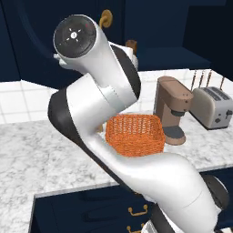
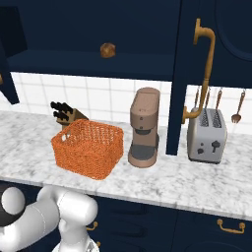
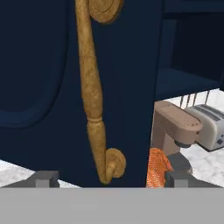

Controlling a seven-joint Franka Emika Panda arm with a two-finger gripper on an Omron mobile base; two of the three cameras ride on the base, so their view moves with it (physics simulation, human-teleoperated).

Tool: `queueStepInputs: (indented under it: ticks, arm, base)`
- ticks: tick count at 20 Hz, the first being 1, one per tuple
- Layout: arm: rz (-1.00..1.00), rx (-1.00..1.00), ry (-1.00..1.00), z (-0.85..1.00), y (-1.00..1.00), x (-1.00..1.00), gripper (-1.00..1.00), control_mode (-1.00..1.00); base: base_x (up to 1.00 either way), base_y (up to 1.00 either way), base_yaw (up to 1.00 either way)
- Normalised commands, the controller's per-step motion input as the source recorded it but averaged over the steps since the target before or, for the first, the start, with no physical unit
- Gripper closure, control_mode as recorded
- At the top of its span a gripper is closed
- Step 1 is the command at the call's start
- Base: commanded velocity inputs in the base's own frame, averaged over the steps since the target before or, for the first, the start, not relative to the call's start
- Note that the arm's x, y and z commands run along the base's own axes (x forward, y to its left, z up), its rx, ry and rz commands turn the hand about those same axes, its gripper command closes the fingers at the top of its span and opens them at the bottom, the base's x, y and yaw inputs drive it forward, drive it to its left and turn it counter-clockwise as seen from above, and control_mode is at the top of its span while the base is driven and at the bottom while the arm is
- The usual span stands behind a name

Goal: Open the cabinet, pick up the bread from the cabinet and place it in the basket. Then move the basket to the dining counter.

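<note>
The fingers (image 3: 106, 178) stand spread wide at the bottom of the hand view, clasping nothing, with the cabinet door's (image 3: 48, 78) brass handle (image 3: 94, 100) rising between them. In the right base view the cabinet (image 2: 88, 29) is open, a small round bread (image 2: 108, 49) on its shelf upper centre. The orange basket (image 2: 88, 147) sits on the marble bench (image 2: 197, 182), left of the coffee maker (image 2: 144, 127).

The open cabinet door (image 2: 184, 74) and coffee machine (image 2: 144, 127) crowd the basket's (image 2: 88, 146) right side.
</note>
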Motion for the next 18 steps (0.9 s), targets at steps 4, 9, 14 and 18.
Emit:
queueStepInputs:
  ticks: [4, 9, 14, 18]
  arm:
    - [0.29, 0.14, 0.13, -0.24, -0.85, -0.40, -1.00, -1.00]
    - [0.29, 0.23, 0.06, -0.15, -0.97, 0.02, -1.00, -1.00]
    - [0.19, 0.24, 0.17, -0.02, -0.93, 0.21, -1.00, -1.00]
    - [0.02, 0.37, 0.31, -0.02, -0.16, 0.73, -1.00, -1.00]
  base:
    - [0.00, 0.00, 0.00]
    - [0.00, 0.00, 0.00]
    - [0.00, 0.00, 0.00]
    - [0.00, 0.00, 0.00]
